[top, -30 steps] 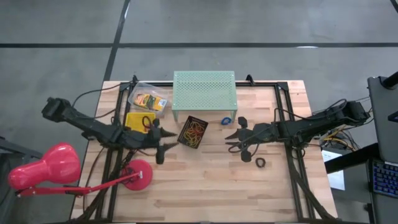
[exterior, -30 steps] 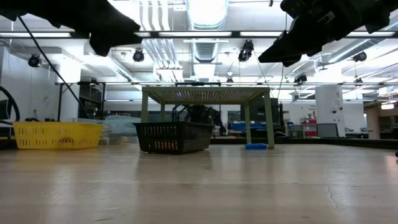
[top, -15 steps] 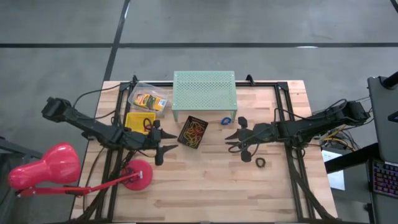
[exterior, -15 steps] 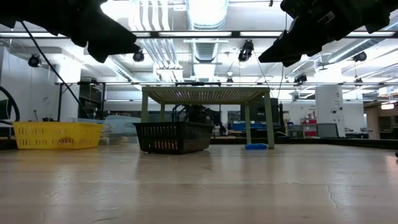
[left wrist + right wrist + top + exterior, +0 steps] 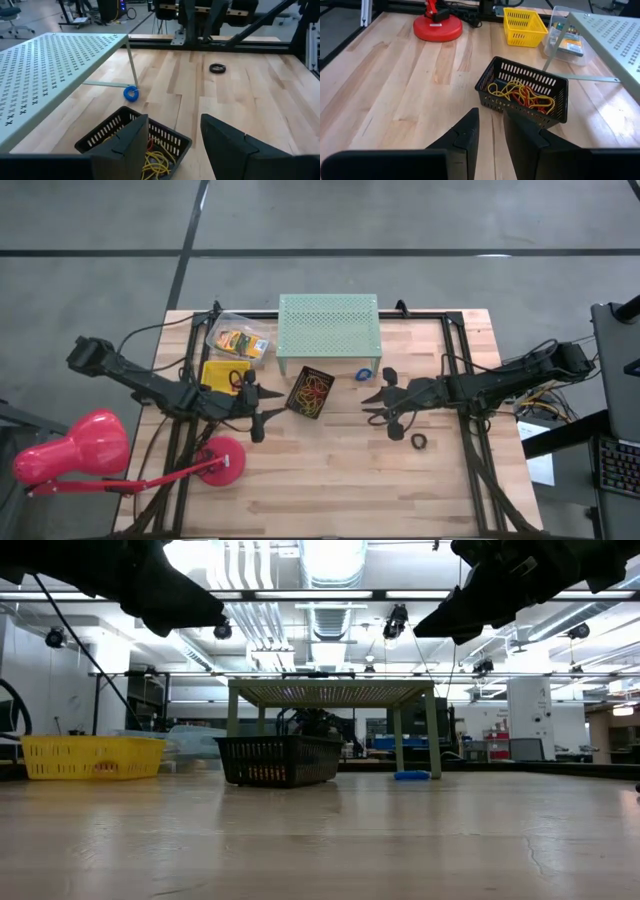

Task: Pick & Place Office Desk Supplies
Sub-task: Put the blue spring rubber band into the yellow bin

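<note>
While both arms are hovering above the wooden table [image 5: 330, 480], the small black ring roll [image 5: 419, 441] is lying just beside the right gripper [image 5: 372, 406], whose fingers are standing slightly apart and empty; the left gripper [image 5: 264, 408], parted wider, is sitting well away.

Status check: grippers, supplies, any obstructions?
Left gripper open beside black basket. Right gripper open, empty. Blue ring, black ring loose. Nothing in the way.

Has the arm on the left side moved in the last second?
Yes, slightly. In the low view the left gripper has edged a little lower; the black basket hasn't shifted.
</note>
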